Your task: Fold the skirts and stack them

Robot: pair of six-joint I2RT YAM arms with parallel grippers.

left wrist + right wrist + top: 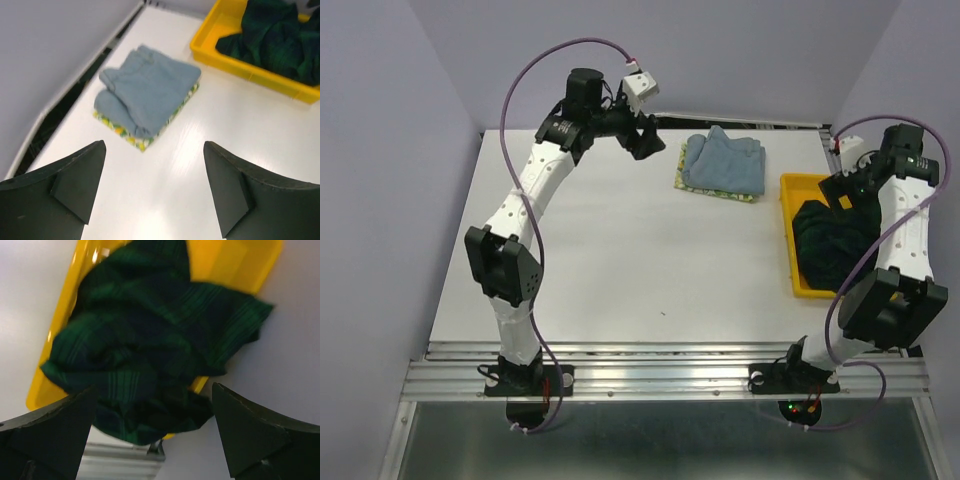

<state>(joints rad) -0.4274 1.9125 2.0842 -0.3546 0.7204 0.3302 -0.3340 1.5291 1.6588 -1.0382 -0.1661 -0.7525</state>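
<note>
Fingers of left gripper spread wide, holding nothing, right gripper wide, empty, over plaid skirt in tray

skirt stack L, 3rd skirt in tray

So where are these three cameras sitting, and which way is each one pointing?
Top: above and behind, looking down on the table; both arms show.
Left wrist: on the left arm, looking past its open fingers at the blue-grey skirt atop the lemon-print skirt.
Right wrist: on the right arm, past its open fingers, at the plaid skirt in the yellow tray.
Shared: both wrist views show tray and plaid skirt.
</note>
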